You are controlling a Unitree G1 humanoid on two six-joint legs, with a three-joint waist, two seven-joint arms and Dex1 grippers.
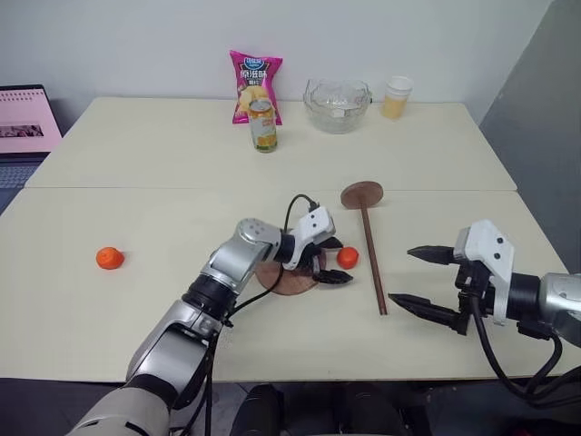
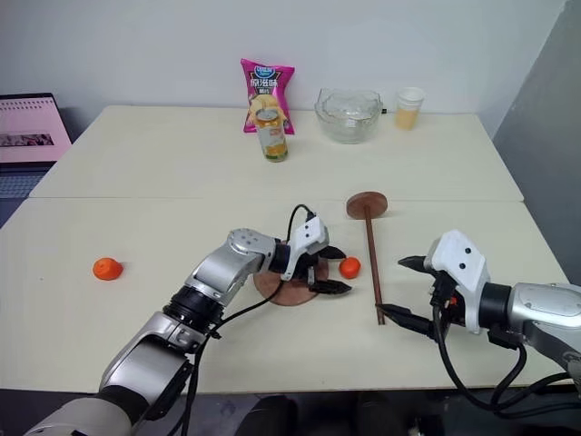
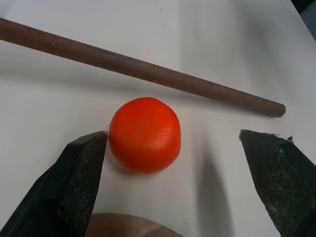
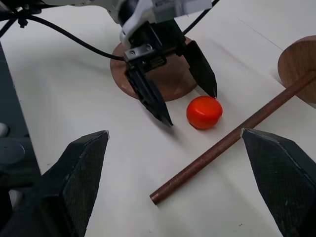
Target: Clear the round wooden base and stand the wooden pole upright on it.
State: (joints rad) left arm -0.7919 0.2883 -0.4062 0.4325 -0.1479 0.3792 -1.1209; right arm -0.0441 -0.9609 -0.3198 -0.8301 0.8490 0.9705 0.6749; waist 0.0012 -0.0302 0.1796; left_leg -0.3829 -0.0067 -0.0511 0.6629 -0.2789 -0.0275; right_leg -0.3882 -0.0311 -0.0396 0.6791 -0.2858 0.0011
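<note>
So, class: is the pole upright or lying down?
Lying down: the pole rests flat on the table, beside the base.

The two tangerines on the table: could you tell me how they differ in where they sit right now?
The near tangerine lies between the round wooden base and the wooden pole, with the open left gripper around it. The far tangerine sits alone toward the table's left side, away from both grippers. Both are small, orange and resting on the table.

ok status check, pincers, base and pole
Both pincers open: left over the base, straddling an orange fruit on the table beside it; right empty. Pole lying flat. Base top looks clear.
</note>
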